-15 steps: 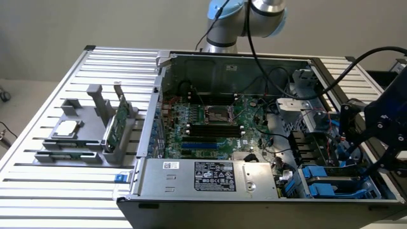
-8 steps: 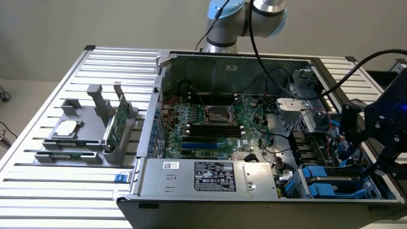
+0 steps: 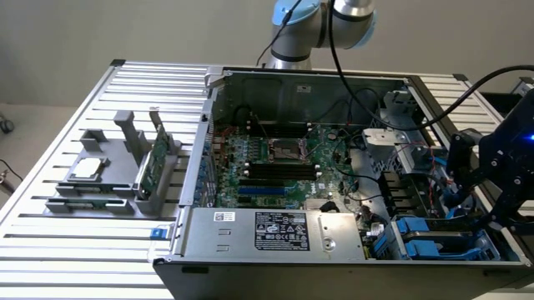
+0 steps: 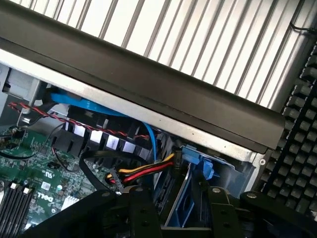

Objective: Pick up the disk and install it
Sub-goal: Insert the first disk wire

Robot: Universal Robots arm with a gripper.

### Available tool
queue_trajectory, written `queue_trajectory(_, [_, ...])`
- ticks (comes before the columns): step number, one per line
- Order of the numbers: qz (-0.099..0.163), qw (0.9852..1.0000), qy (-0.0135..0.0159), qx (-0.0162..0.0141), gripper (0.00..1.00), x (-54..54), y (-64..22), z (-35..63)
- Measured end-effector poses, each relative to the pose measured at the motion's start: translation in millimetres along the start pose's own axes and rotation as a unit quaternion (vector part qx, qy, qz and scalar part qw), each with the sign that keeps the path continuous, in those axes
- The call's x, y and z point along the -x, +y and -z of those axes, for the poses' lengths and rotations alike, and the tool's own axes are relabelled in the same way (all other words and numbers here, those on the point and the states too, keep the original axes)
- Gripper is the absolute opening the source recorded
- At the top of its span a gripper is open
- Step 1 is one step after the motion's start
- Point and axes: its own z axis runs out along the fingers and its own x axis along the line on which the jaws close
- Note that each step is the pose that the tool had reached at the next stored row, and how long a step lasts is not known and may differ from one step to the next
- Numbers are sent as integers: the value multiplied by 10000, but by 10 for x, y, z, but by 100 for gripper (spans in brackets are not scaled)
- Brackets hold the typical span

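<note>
**Open tower case: disk at the drive bay, gripper over it**

1. The gripper (image 3: 491, 190). We find it at the exterior view's right, a dark body with a small blue light. It hangs over the near corner of the computer case (image 3: 334, 275). Whether it is clamped or released we cannot tell.

2. The disk (image 4: 179, 197). In the wrist view we log a blue-edged slab, seen edge-on, directly ahead of the gripper and just inside the case's corner. It appears to stand in the drive bay (image 3: 416, 226), though the angle is poor and we cannot say whether it is fully seated.

3. Case. It lies on its side with the panel off, on a slatted metal table (image 3: 75, 250). Inside we note a green motherboard (image 3: 326, 164) with its processor socket (image 3: 278, 149) near the middle. A silver power supply (image 3: 276, 231) with a printed label sits along the near wall.

4. Cables. A bundle of red, yellow and black wires (image 4: 141, 171) ends just beside the disk. A blue flat cable (image 4: 99, 106) runs under the case's dark rim (image 4: 148, 84).

5. Grey fixture (image 3: 100, 194). It sits on the table at the exterior view's left, well apart from the drive bay. It holds a square silver chip (image 3: 89, 167) lying flat and a thin green circuit card (image 3: 154, 159) standing on edge.

6. Robot arm (image 3: 321, 25). We see its pale blue and grey joints behind the case's far wall.
</note>
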Motion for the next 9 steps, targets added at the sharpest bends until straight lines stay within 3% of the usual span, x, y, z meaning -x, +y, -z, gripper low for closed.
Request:
queue_trajectory(2, [-2, 10000, 14, 0, 44, 4, 6, 0])
queue_trajectory(9, [-2, 10000, 20, -13, 44, 19, 34, 0])
